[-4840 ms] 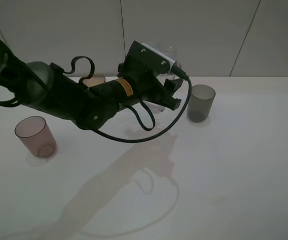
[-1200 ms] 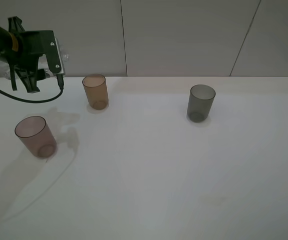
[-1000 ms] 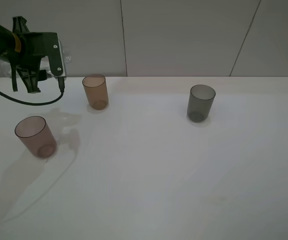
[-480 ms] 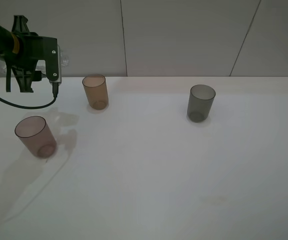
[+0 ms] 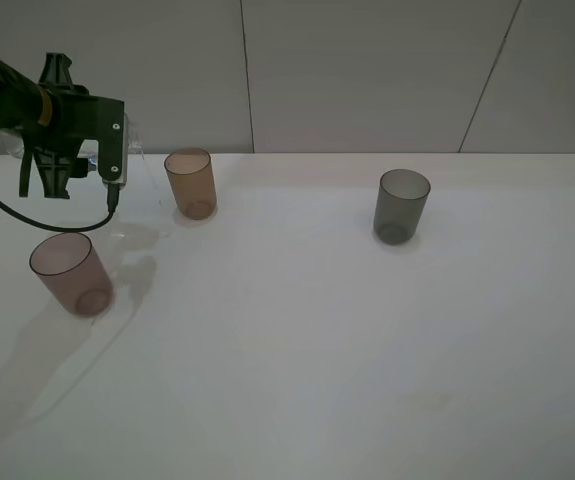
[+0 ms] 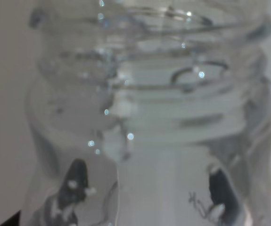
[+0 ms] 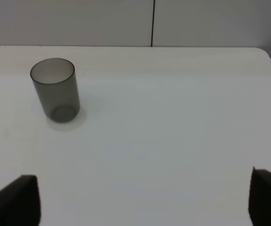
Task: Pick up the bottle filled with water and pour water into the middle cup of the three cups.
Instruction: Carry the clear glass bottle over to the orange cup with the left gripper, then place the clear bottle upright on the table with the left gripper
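My left gripper is at the back left, raised above the table, shut on the clear bottle. The bottle hangs left of the amber middle cup, apart from it. In the left wrist view the bottle's threaded neck fills the frame, and the dark fingertips show through its shoulders. The pinkish-mauve cup stands in front of the left arm. The dark grey cup stands at the right and shows in the right wrist view. My right gripper is open and empty, well short of it.
The left arm's black cable hangs in the air behind the pinkish-mauve cup. The white table ends at a grey panelled wall behind the cups. The table's right corner shows in the right wrist view.
The left arm has carried the bottle from the back middle to the far left. Over the last second it dropped slightly and edged right, towards the amber cup. The cups have not moved.
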{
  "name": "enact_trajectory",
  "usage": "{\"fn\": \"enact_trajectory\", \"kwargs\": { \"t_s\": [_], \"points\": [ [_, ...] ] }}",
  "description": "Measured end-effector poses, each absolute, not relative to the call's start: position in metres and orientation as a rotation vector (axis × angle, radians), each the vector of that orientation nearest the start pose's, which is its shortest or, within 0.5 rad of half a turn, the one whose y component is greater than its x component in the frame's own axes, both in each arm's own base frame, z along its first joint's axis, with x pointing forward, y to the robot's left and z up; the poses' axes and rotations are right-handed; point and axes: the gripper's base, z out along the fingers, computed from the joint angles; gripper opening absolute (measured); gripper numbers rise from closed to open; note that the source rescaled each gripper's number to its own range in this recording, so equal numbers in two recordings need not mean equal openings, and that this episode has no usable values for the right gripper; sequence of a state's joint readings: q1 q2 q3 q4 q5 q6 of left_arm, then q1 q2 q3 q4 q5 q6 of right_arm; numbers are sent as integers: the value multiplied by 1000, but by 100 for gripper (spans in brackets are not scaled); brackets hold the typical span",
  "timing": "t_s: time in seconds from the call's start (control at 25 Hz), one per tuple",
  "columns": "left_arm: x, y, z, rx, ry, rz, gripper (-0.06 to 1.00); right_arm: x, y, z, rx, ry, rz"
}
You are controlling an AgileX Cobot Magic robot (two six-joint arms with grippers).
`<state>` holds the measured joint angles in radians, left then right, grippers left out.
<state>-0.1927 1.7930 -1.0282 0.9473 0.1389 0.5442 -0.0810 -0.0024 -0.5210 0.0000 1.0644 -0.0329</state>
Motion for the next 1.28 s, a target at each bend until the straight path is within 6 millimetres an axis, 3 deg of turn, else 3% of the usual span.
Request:
{"fn": "enact_trajectory", "kwargs": {
  "t_s": [0.28,0.64,1.28],
  "points": [
    [373,-65,177,1833,1647,728,2,-8,1,283,49,2025,-72],
    [383,-69,185,1804,1597,732,2,-8,1,283,49,2025,-72],
    [400,-87,178,1875,1511,751,2,-8,1,283,49,2025,-72]
  ]
}}
